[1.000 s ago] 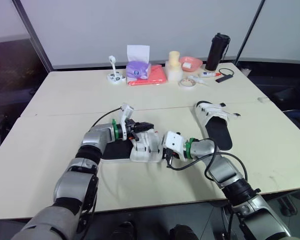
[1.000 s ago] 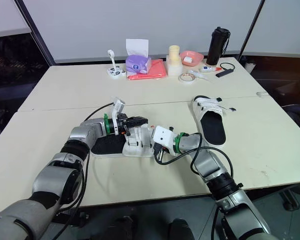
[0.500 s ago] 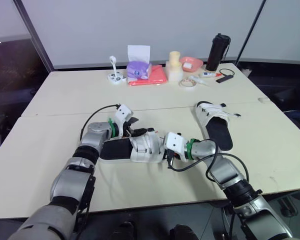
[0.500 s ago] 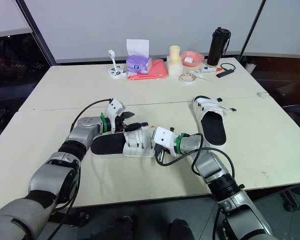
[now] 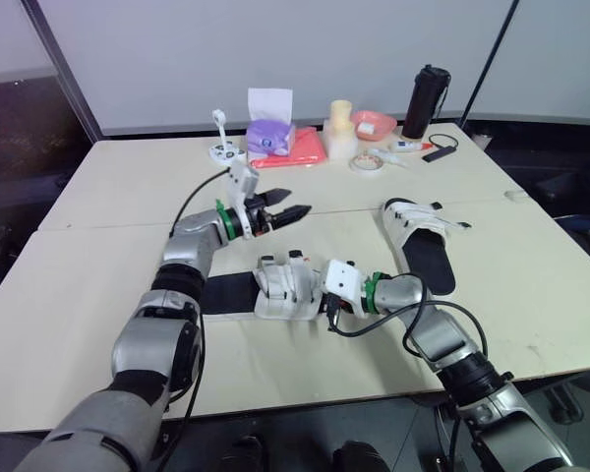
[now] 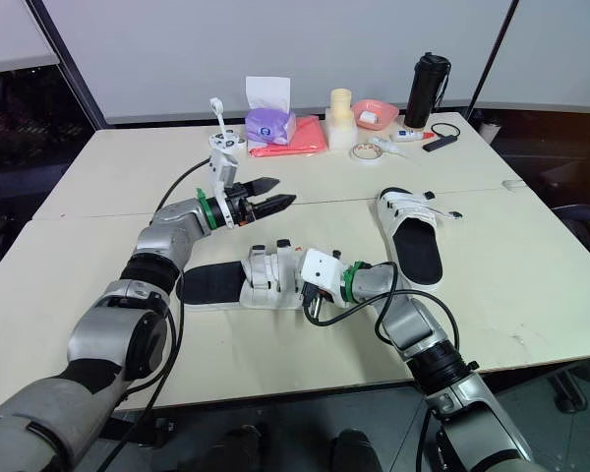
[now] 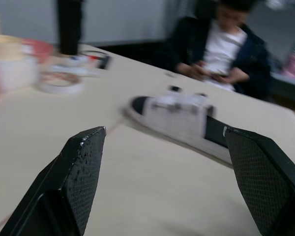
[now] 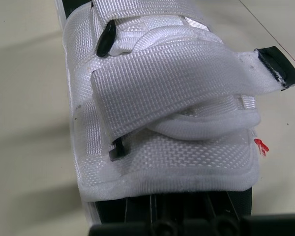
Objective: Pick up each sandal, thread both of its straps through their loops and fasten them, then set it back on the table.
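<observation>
Near sandal [image 5: 275, 291]: flat on the table [image 5: 118, 187], near-centre, long axis running left to right, black sole to the left, white upper at the right end.

Close view from the right wrist: broad strap [image 8: 187, 73] laid across the upper, black-tipped end sticking out past the side, webbing bulging underneath. Looks loosely laid, not pressed down; fastened or not, cannot tell. Black loop [image 8: 106, 38] visible beside the farther strap.

Right gripper [image 5: 326, 299]: hard against the right end of the sandal, at the white upper. Open or closed, cannot tell.

Left gripper [image 5: 295, 203]: released, jaws wide apart, holding nothing. Raised clear of the table, on the far side of the near sandal, pointing right.

Key relation: near sandal on the near side of and below the left gripper, well apart from it. Right arm plainly the nearer one, lined up end-on with the long axis. Any left-arm grasp to come down and toward the near edge, across the sole's short axis, judging by the layout.

Second sandal [image 5: 420, 242]: flat on the table to the right, long axis near to far, straps at its far end. Untouched, nearer the right arm.

Far edge: tissue box [image 5: 271, 133], black bottle [image 5: 426, 101], small clutter. Person [image 7: 221, 46] seated beyond the table.
</observation>
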Tool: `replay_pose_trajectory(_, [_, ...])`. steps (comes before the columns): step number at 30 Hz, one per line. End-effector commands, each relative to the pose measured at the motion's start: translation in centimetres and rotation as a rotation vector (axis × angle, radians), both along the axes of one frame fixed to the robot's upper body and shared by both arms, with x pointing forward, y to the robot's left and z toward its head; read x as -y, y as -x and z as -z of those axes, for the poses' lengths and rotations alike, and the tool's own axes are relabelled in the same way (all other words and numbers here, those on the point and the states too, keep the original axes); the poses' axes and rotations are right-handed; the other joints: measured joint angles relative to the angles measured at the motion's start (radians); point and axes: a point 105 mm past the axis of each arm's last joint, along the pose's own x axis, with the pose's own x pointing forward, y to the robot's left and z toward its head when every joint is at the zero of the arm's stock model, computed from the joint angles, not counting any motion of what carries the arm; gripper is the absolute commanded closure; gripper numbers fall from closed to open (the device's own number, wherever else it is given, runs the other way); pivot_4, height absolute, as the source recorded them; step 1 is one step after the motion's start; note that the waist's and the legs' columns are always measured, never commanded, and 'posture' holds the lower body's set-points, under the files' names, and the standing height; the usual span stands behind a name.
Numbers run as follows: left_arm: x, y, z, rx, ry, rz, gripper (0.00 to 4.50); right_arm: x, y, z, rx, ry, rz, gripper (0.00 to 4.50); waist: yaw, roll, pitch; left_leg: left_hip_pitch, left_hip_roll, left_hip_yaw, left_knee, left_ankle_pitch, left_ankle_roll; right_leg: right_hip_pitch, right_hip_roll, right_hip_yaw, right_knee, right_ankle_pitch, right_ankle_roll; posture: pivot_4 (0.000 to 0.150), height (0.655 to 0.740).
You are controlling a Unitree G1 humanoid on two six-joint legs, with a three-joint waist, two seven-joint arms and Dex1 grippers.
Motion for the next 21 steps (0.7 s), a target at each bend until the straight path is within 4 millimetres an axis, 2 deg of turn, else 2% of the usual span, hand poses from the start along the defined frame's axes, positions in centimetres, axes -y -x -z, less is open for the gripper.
replay_pose_trajectory(1, [0.3,0.4,1.1,0.045,-0.117,0.018,0.51,0.3,1.2,3.6,-0.124,0.071,-0.009,4.5,0.0,0.0,0.0,0.0,0.0,0.0,0.0,0.0,0.0,0.0,0.0,0.0,0.0,0.0,0.0,0.15,0.74])
replay_pose_trajectory(7, [-0.5,0.3,4.5,0.095,-0.326,-0.026,0.51,0.3,1.2,3.6,-0.124,0.07,-0.007,4.5,0.002,0.0,0.0,0.0,0.0,0.0,0.0,0.0,0.0,0.0,0.0,0.0,0.0,0.0,0.0,0.15,0.74])
replay_pose_trajectory(12, [-2.3,-0.7,5.6,0.139,-0.428,-0.128,0.51,0.3,1.3,3.6,-0.126,0.07,-0.009,4.5,0.002,0.0,0.0,0.0,0.0,0.0,0.0,0.0,0.0,0.0,0.0,0.0,0.0,0.0,0.0,0.15,0.74])
replay_pose_trajectory(17, [-4.0,-1.5,5.4,0.146,-0.44,-0.207,0.51,0.2,1.3,3.6,-0.123,0.073,-0.015,4.5,0.002,0.0,0.0,0.0,0.0,0.0,0.0,0.0,0.0,0.0,0.0,0.0,0.0,0.0,0.0,0.15,0.74])
replay_pose_trajectory(21, [-4.9,-1.9,3.2,0.116,-0.305,-0.246,0.51,0.3,1.3,3.4,-0.119,0.074,-0.019,4.5,0.002,0.0,0.0,0.0,0.0,0.0,0.0,0.0,0.0,0.0,0.0,0.0,0.0,0.0,0.0,0.15,0.74])
